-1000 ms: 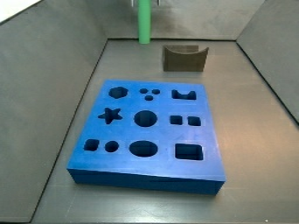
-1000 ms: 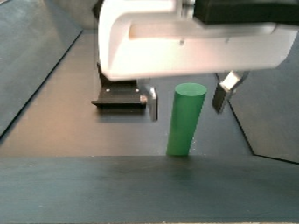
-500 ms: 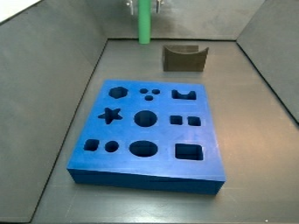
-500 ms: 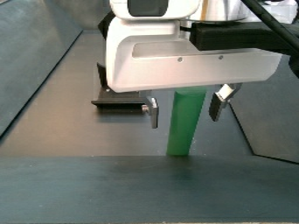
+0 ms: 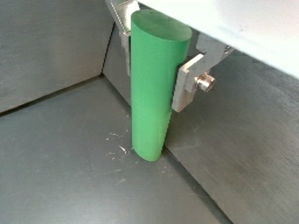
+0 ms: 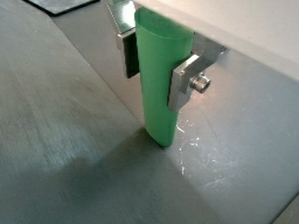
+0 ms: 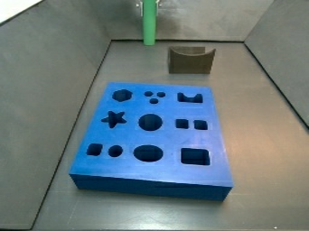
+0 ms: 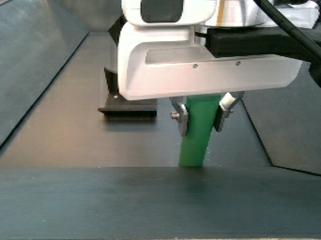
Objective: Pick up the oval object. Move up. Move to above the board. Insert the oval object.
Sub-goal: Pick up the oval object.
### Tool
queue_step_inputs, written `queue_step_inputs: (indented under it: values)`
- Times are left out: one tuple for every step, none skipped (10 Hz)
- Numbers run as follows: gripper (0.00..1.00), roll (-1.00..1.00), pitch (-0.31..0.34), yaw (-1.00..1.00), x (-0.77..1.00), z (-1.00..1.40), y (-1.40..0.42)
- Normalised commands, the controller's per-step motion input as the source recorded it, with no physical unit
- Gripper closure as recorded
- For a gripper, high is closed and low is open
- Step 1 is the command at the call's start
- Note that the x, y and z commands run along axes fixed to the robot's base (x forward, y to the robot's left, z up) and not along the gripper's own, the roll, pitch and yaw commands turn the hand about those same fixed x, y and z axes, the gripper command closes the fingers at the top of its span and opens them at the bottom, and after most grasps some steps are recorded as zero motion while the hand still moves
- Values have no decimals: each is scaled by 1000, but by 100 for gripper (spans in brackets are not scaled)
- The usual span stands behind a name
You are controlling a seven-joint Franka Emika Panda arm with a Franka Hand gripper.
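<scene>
The oval object, a long bright-green peg (image 5: 156,105), stands upright on the grey floor at the far end of the bin, also seen in the wrist view (image 6: 160,96) and in both side views (image 7: 150,27) (image 8: 193,145). My gripper (image 5: 156,63) (image 6: 156,72) is down over its upper half (image 8: 201,114) (image 7: 150,7). Both silver fingers (image 5: 187,80) press flat on the peg's sides, so it is shut on the peg. The blue board (image 7: 169,140) with its shaped cutouts lies flat in the middle of the floor, well in front of the peg.
The dark fixture (image 7: 190,60) (image 8: 126,103) stands on the floor just beside the peg, between it and the board's far right corner. Grey sloping walls (image 7: 49,81) enclose the floor on both sides and at the back.
The fingers stood apart from the peg on either side before; now they have closed onto it. The peg and board have not moved.
</scene>
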Motion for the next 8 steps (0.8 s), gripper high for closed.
queue_step_inputs:
  values:
    - [100,0,0,0,0,0,0]
    - [100,0,0,0,0,0,0]
    - [100,0,0,0,0,0,0]
    - [100,0,0,0,0,0,0]
    - [100,0,0,0,0,0,0]
    - [100,0,0,0,0,0,0]
    - [100,0,0,0,0,0,0]
    - [100,0,0,0,0,0,0]
